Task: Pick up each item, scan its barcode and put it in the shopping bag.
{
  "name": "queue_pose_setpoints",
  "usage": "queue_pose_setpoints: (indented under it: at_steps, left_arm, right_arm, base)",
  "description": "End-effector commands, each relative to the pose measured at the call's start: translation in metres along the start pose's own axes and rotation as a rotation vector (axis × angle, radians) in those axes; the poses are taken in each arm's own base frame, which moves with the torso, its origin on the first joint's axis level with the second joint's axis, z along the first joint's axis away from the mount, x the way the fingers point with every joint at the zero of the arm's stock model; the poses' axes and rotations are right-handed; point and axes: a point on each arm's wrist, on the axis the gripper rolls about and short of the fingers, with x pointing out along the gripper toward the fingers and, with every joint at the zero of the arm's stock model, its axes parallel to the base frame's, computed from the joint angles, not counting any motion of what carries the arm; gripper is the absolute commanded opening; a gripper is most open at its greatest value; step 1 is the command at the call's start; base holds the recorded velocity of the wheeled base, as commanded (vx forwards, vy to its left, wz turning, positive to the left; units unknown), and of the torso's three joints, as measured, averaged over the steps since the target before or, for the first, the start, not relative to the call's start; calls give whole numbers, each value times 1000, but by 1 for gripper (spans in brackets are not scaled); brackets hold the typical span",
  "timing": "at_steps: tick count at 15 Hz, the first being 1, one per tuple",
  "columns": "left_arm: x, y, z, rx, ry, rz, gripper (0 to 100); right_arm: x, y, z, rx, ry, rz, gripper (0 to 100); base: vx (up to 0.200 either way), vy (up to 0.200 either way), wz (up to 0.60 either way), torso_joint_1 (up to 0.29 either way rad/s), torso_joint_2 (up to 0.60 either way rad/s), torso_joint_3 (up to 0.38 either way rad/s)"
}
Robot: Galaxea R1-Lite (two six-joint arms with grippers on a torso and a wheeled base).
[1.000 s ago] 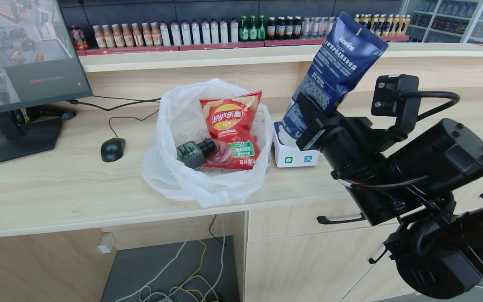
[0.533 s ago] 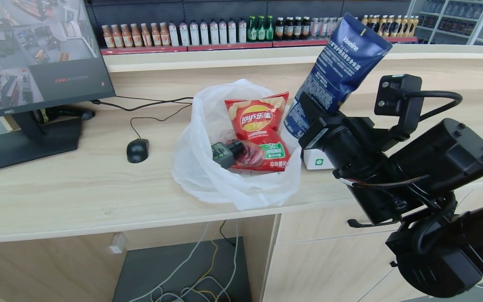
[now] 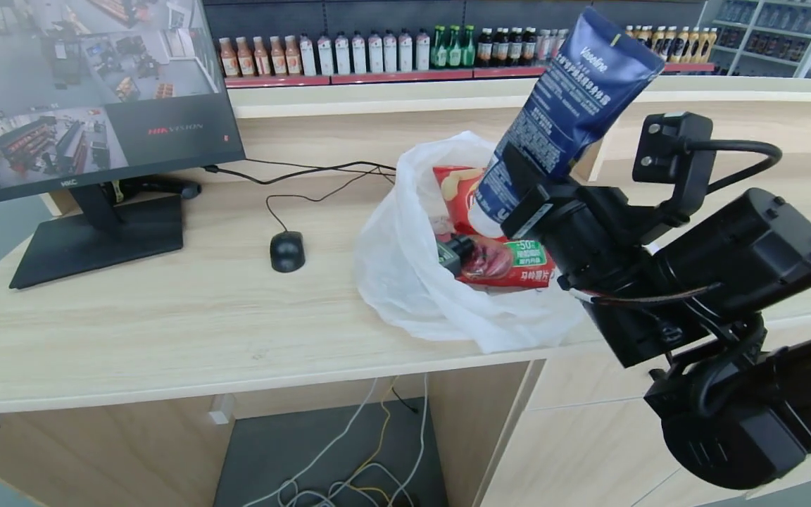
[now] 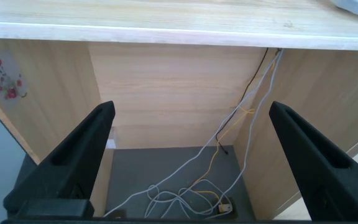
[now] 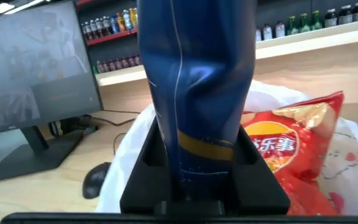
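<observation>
The right end effector point(image 3: 514, 196) gripped the tube point(image 3: 574, 84), upright, with the bag point(image 3: 405, 282) just below it on the desk point(image 3: 166, 317). Chips point(image 3: 518, 257) and a bottle point(image 3: 456, 252) already lay inside; the tube was not yet in. The left end effector point(image 4: 191, 155) was held open in front of the desk, above the height of its top.

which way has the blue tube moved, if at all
Yes. The camera swung too, but against the shopping bag the blue tube shifted left, from just past its right edge to overlapping its right side.
</observation>
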Motion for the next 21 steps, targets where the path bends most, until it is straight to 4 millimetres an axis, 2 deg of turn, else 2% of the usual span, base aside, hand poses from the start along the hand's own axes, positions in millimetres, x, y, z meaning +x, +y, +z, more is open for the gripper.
queue_pose_setpoints:
  at_steps: [1,7,10,12,16,17,20,21]
  left_arm:
    - [0,0,0,0,1,0,100]
    - [0,0,0,0,1,-1,100]
    - [0,0,0,0,1,0,100]
    - [0,0,0,0,1,0,100]
    - [0,0,0,0,1,0,100]
    - [0,0,0,0,1,-1,100]
    - [0,0,0,0,1,0,100]
    - [0,0,0,0,1,0,100]
  right_arm:
    - [8,-5,0,14,-20,-18,0]
    - [10,-4,-20,204,47,-20,0]
    - [16,3,-19,323,68,-14,0]
    - [24,5,-27,404,92,-28,0]
    - [35,8,-43,425,136,-34,0]
    - [44,11,-48,449,135,-37,0]
    - [52,13,-48,490,156,-47,0]
    - [52,13,-54,489,166,-49,0]
  base:
    - [0,0,0,0,0,0]
    - [0,0,0,0,0,0]
    - [0,0,0,0,0,0]
    - [0,0,0,0,0,0]
    - [0,0,0,0,0,0]
    - [0,0,0,0,0,0]
    - [0,0,0,0,0,0]
    - [0,0,0,0,0,0]
